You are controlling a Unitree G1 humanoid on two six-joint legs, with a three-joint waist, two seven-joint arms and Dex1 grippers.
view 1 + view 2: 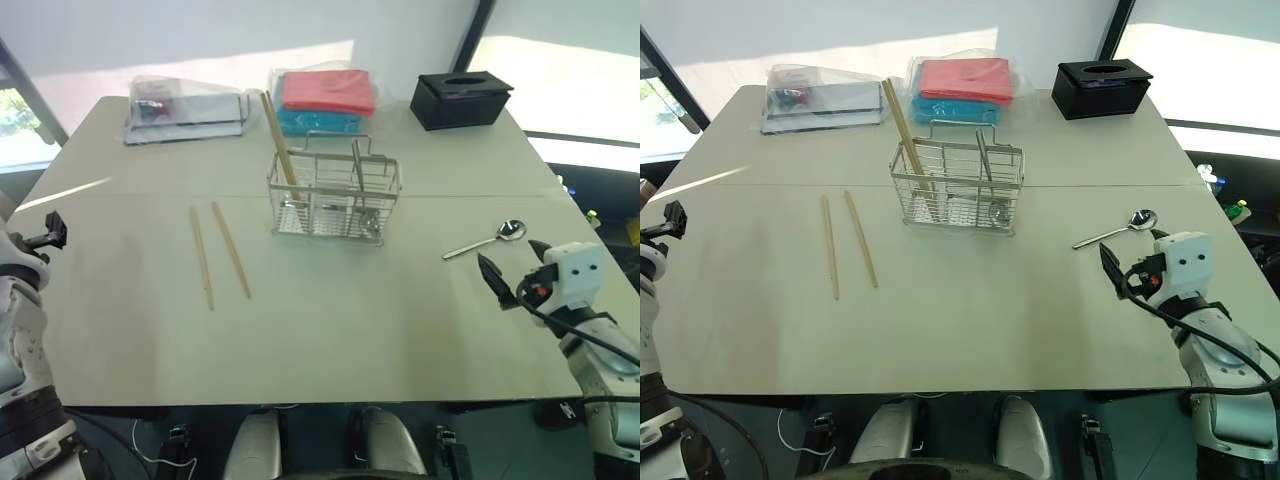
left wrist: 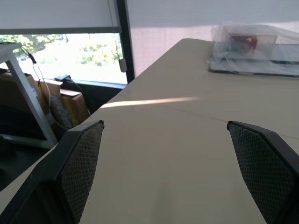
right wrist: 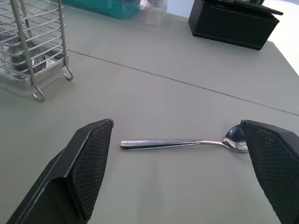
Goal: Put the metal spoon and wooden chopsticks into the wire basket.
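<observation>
— While the right gripper (image 3: 180, 172) hangs at the lower right of the head view with its fingers (image 3: 91, 163) spread wide and empty, where is the metal spoon (image 3: 187, 142)?

— Flat on the table (image 1: 330, 340), just ahead of it, bowl toward the right edge.

— And the left gripper (image 2: 170, 172)?

— Lower left, jaws wide apart, holding nothing.

— The wooden chopsticks (image 1: 220, 255)?

— Two lie side by side left of centre; two more chopsticks lean in the wire basket (image 1: 335, 195), upper centre.

— Behind that?

— A black box (image 1: 460, 98), upper right.
</observation>
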